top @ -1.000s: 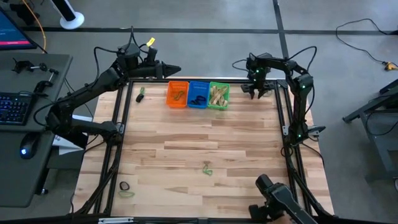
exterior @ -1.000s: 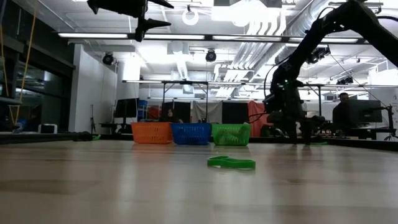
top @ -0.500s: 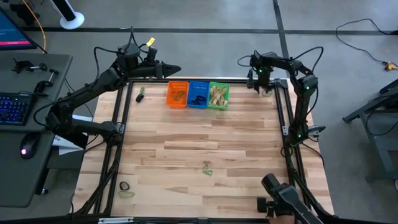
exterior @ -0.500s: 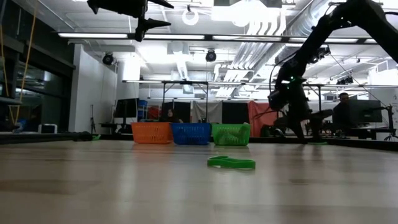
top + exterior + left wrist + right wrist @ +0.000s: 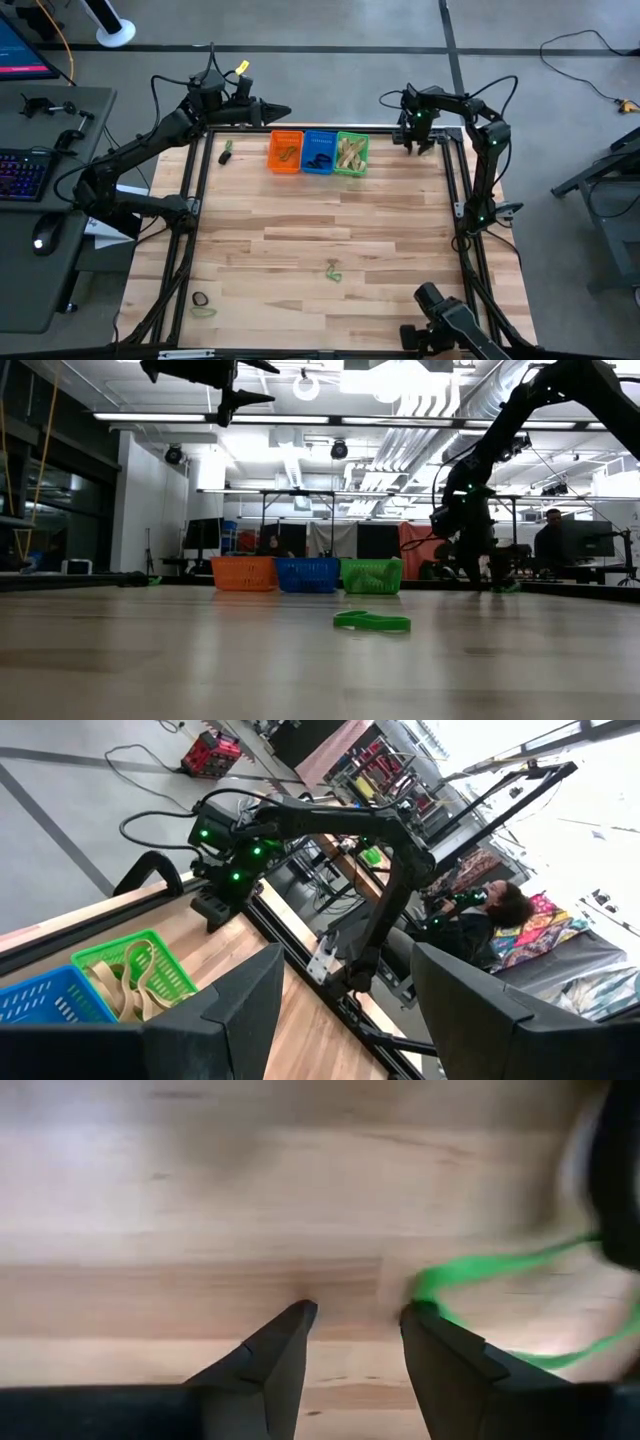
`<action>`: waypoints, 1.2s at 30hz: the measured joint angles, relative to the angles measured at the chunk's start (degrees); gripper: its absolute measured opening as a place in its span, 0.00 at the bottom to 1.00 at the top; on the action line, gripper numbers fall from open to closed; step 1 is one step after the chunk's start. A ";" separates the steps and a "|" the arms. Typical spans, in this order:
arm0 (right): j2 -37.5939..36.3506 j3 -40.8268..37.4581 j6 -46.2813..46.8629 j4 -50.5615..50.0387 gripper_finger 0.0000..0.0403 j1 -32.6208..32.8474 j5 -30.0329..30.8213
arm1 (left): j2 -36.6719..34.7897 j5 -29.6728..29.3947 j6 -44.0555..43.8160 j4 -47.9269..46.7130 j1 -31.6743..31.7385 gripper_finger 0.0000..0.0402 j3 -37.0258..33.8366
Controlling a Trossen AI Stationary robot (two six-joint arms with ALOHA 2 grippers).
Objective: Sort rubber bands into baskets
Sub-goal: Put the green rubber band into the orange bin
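At the frame's lower left lie a black and a green rubber band point(image 5: 203, 311); another green band point(image 5: 333, 272) sits lower centre on the bench point(image 5: 300, 225). Farther up stand the orange basket point(image 5: 285, 153), blue basket point(image 5: 319, 153) and green basket point(image 5: 351, 154). The right pincer point(image 5: 352, 1316), released, has swung back beside a green loop point(image 5: 500, 1295), probably for a pick-up. The left pincer point(image 5: 283, 111) is unchanged, parted and empty.

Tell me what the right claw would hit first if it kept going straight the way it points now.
Most likely bare table. The right claw points down at the wood with its fingers open, and nothing lies between them. A green rubber band lies just beside one fingertip; depth is unclear, so that finger might clip it.
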 joint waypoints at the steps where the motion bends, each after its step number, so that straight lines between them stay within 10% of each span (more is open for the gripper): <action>1: 0.05 -0.03 -1.07 -0.07 0.39 -0.12 -2.44 | 0.00 0.01 0.00 -0.01 -0.03 0.53 0.00; 9: 0.04 0.44 -8.76 -0.24 0.39 1.57 -15.66 | 0.00 0.01 -0.02 -0.03 -0.07 0.53 0.00; 18: -3.31 1.90 3.86 -0.50 0.39 1.89 9.97 | 0.00 0.01 0.04 -0.02 -0.07 0.53 0.00; 36: -1.28 -3.26 2.91 1.40 0.39 1.88 7.91 | -0.02 0.03 0.69 -0.09 -0.05 0.53 0.00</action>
